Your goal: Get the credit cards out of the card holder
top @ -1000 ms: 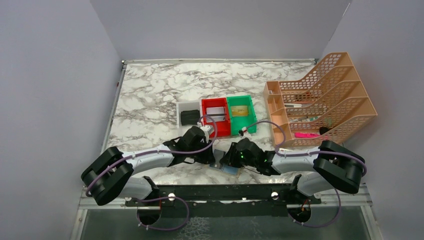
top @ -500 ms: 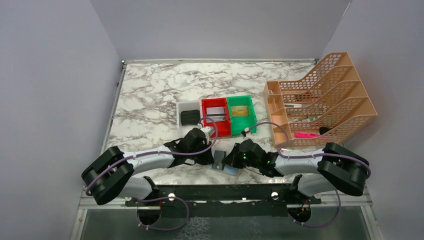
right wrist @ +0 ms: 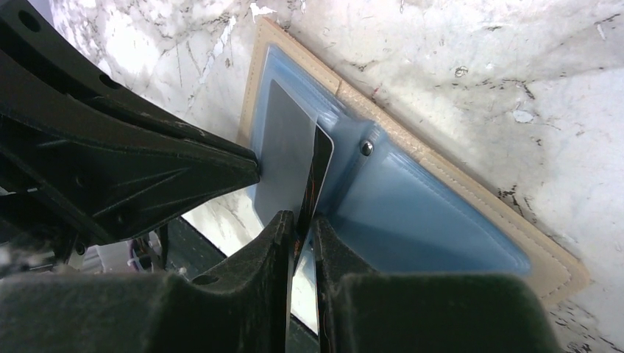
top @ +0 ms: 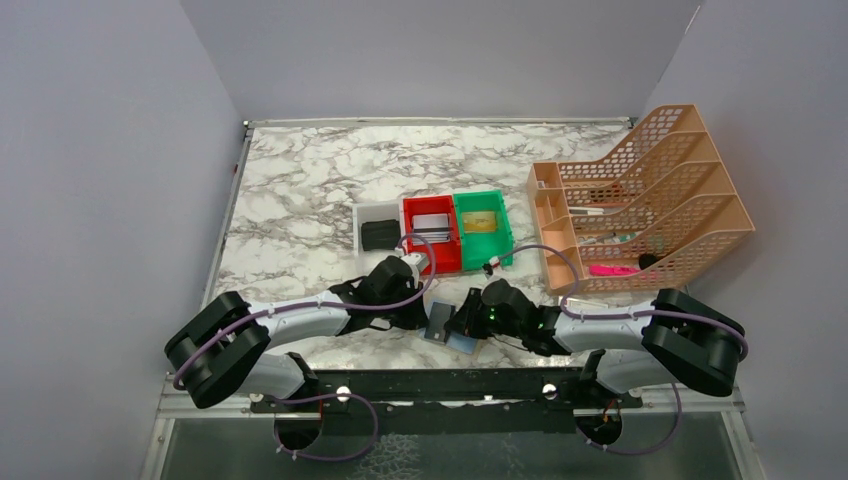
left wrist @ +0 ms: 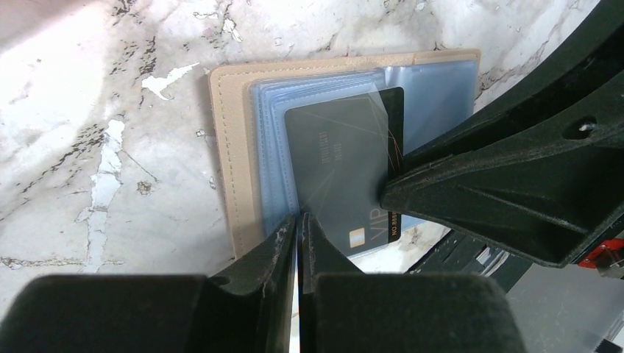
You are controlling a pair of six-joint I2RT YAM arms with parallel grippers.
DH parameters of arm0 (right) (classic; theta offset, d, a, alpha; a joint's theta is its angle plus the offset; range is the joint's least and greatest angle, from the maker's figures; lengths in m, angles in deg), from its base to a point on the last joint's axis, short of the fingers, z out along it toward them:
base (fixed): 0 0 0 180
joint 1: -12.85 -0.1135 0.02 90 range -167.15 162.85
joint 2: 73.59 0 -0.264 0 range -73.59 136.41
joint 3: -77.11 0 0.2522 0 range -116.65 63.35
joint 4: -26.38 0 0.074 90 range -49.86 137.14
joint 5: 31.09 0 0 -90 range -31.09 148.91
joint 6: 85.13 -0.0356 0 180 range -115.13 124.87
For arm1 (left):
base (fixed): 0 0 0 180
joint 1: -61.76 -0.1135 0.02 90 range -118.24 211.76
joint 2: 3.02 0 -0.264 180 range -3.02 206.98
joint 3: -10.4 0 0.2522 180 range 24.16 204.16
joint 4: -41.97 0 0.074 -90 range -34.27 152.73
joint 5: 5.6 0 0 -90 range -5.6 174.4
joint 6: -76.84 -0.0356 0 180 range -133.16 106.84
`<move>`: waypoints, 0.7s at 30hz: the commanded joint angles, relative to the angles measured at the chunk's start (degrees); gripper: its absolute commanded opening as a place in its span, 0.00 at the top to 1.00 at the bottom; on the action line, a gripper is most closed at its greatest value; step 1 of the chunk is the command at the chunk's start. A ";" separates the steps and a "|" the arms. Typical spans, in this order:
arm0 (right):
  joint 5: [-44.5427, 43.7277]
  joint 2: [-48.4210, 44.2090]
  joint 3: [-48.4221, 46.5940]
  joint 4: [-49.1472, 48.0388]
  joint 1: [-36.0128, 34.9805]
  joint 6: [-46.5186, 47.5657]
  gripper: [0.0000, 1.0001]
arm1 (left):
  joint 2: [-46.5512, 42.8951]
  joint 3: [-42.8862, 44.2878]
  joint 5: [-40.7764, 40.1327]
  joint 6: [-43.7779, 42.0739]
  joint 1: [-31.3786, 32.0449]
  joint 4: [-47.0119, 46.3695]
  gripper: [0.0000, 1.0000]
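Note:
The tan card holder lies open on the marble near the table's front edge, between both grippers. Its bluish sleeves fan up. A dark credit card marked VIP sticks partway out of a clear sleeve. My left gripper is shut on the sleeve's edge just beside the card. From the opposite side, my right gripper is slightly open around the card's dark edge, which enters its narrow gap at a slant. In the left wrist view one right finger touches the card's edge.
Behind the holder stand a red bin with cards, a green bin and a pale bin holding a black item. An orange mesh file rack fills the right side. The table's front rail is close below.
My left gripper's jaws have closed at the holder. The right arm has edged slightly right. The holder stays in the same spot.

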 commanded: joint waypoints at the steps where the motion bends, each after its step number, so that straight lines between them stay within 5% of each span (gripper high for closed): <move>1: 2.20 -0.85 0.78 -2.00 0.09 0.68 0.80 | 0.81 0.18 -2.36 -0.17 0.47 1.35 0.91; 9: 1.83 -2.64 1.08 -0.34 0.14 0.55 0.74 | 0.44 0.33 -3.02 -0.09 0.54 2.06 0.91; 21: 1.20 -4.62 2.52 0.01 0.09 0.28 0.89 | -0.16 0.96 -3.73 -0.12 0.47 3.37 0.91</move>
